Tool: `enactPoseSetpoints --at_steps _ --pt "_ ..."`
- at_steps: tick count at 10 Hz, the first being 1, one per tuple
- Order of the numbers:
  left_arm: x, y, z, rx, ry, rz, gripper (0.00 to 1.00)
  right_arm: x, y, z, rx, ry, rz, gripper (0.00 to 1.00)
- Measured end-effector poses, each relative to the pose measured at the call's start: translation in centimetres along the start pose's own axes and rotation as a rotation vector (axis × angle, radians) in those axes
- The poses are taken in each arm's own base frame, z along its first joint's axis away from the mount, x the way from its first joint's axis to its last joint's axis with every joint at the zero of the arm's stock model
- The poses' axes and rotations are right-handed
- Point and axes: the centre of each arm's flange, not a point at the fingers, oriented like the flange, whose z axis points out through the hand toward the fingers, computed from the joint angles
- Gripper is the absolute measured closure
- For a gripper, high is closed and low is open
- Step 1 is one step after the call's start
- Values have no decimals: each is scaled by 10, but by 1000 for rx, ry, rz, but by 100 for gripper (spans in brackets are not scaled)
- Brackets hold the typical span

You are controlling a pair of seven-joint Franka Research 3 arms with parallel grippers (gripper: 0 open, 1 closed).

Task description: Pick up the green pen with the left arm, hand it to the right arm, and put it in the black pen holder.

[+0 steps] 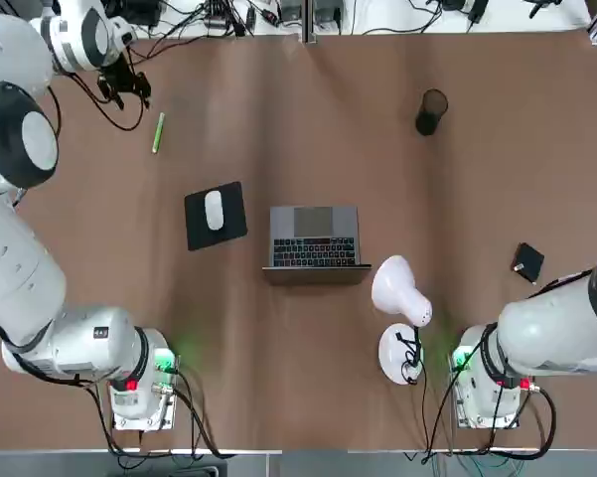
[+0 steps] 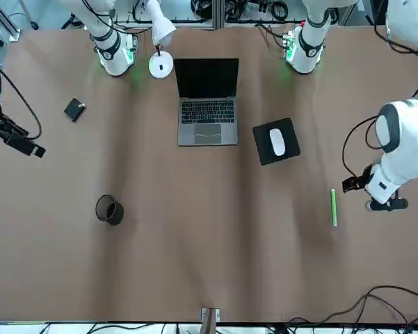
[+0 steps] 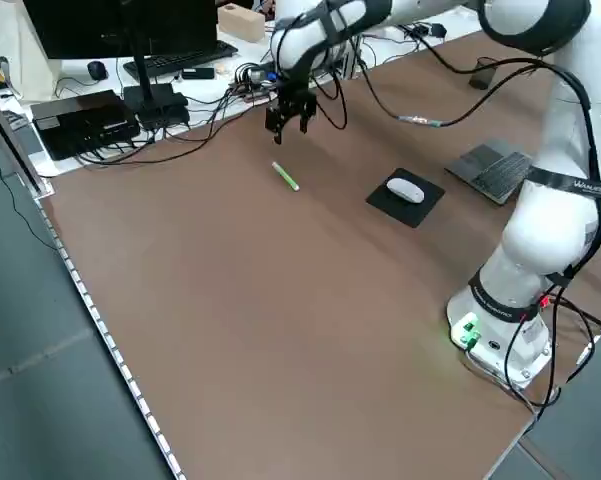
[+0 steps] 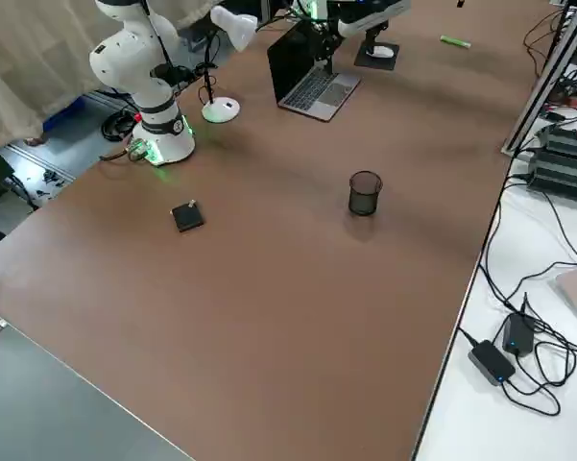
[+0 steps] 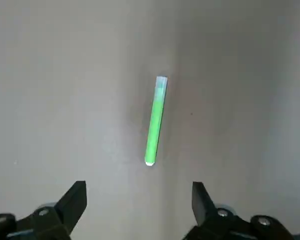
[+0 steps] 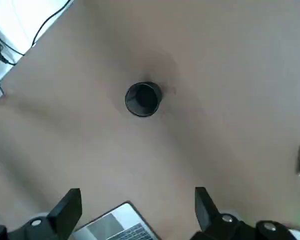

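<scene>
Lying on the bench (image 1: 308, 129), the green pen (image 5: 155, 121) rests ahead of and between the widely parted fingertips of the left tool (image 5: 140, 192), untouched, with the right tool (image 6: 139, 197), also wide, well apart at the opposite side.

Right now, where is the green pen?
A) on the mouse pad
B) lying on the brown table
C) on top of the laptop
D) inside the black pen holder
B: the green pen lies flat on the brown table, away from the holder, laptop and mouse pad.
</scene>
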Motion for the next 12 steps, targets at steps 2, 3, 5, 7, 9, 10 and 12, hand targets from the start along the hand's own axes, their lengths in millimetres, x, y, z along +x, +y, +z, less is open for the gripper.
enactPoseSetpoints --at_steps 2,3,5,7,9,10,12 --pt "-1 1 34 4 4 2 9 -4 -7 5 31 -36 127 0" --pt "-1 1 49 6 4 3 11 -5 -11 7 52 -63 190 0" --pt "0 4 74 9 0 7 15 -9 -23 17 79 -120 312 0" --pt "-1 5 91 10 -16 10 20 -18 -41 28 91 -163 364 0" --pt "-3 6 104 10 -26 12 23 -29 -58 36 95 -171 349 0" --pt "-6 6 112 11 -36 12 26 -34 -65 38 97 -170 342 0" --pt "-9 7 121 11 -36 13 31 -39 -74 41 103 -169 360 0"
